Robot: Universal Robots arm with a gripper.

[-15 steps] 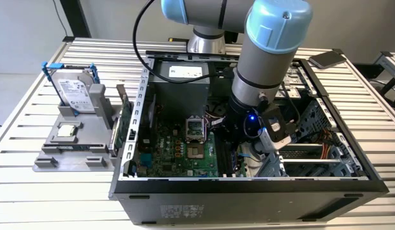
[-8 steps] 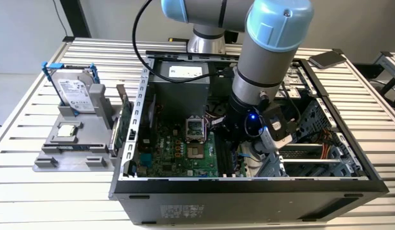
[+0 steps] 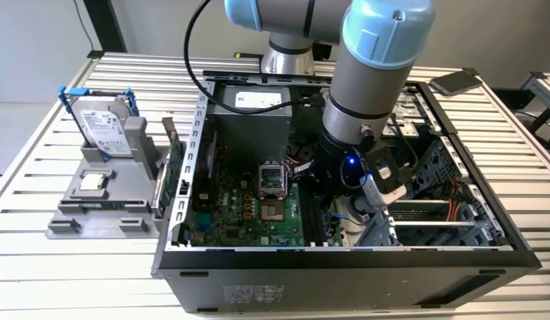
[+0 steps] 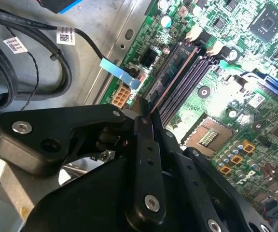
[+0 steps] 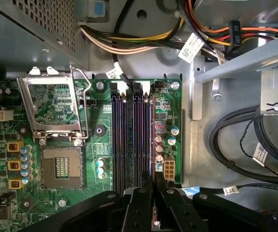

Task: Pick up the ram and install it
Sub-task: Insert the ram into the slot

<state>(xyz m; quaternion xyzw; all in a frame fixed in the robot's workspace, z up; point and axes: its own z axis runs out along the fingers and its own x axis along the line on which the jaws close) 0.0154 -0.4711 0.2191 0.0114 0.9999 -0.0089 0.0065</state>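
Black claw fingers are pinching the ram edge-on in the second wrist view, the thin stick running from the claw toward one o'clock and hanging over the dark memory slots of the green motherboard. Judging by this, the insertion step is underway, and the next move is calling for lining the stick's lower edge squarely with one slot before pressing. Whether the ram is touching a slot is staying hidden behind the fingers, and the arm is blocking that spot in the exterior view.
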